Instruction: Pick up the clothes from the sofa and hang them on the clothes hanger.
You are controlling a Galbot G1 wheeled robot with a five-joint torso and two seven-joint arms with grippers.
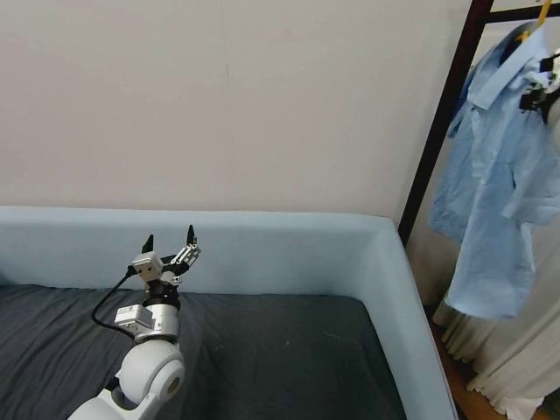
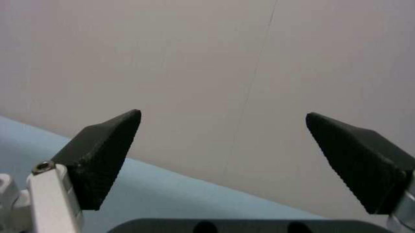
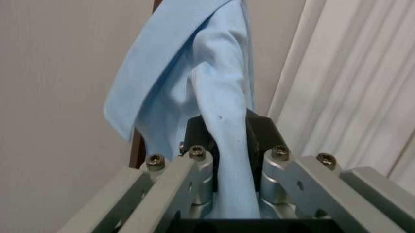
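Blue shirt (image 1: 494, 192) hanging at the rack (image 1: 442, 122), pinched by my right claw (image 3: 230, 141).
Nearest, my left claw (image 1: 170, 238) is spread wide above the sofa (image 1: 289, 241); farther right, my right claw grips a fold of the shirt.

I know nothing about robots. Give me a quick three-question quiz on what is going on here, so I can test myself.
1. True or false: the left gripper is holding the blue shirt.
2. Where is the blue shirt? A: flat on the seat cushion. B: up at the dark rack beside the sofa. C: on the floor.
3. Fill in: the right gripper is shut on the ____.

Key
1. False: it is open and empty, raised above the sofa.
2. B.
3. blue shirt.
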